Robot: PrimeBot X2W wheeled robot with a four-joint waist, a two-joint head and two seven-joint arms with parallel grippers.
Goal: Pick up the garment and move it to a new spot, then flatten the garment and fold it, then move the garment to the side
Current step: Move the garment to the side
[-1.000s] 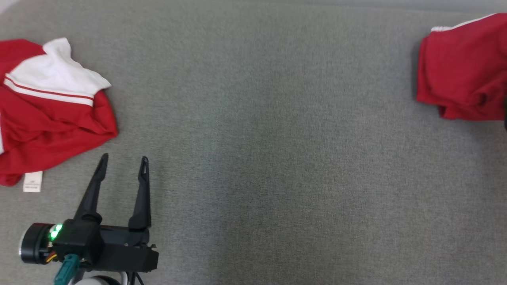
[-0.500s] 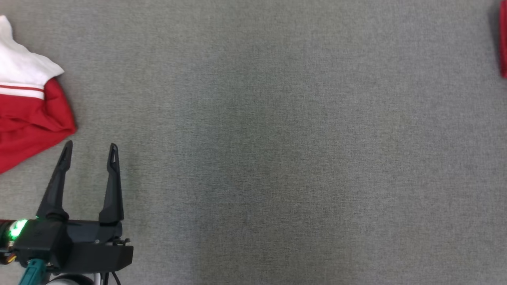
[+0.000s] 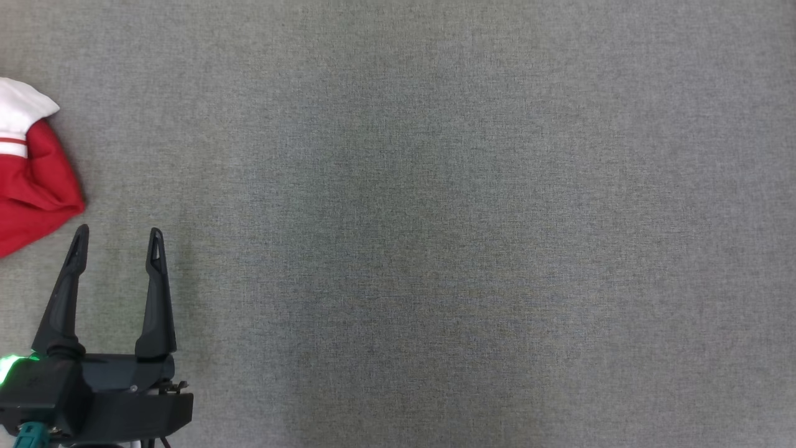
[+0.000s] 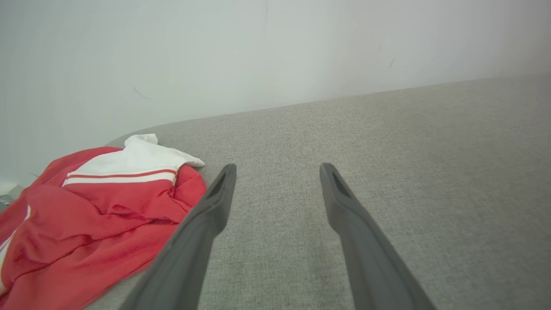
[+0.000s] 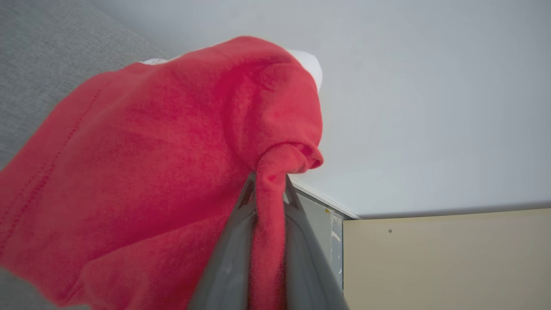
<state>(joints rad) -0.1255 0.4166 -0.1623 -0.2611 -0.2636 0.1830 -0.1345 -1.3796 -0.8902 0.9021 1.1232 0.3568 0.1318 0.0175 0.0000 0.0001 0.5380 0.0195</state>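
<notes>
Right gripper [image 5: 269,186]: clamped on a bunched fold of the red garment [image 5: 150,142].
Garment's place: hanging from that pinch by the edge of the grey surface [image 3: 435,218]; whether it touches it, I can't tell.
Left gripper [image 3: 116,239]: fingers apart, empty, over the grey surface's left side, near a second red-and-white shirt [image 3: 28,180].
Handling: looks light, soft and floppy; a hem or corner should give a surer hold than mid-cloth.
</notes>
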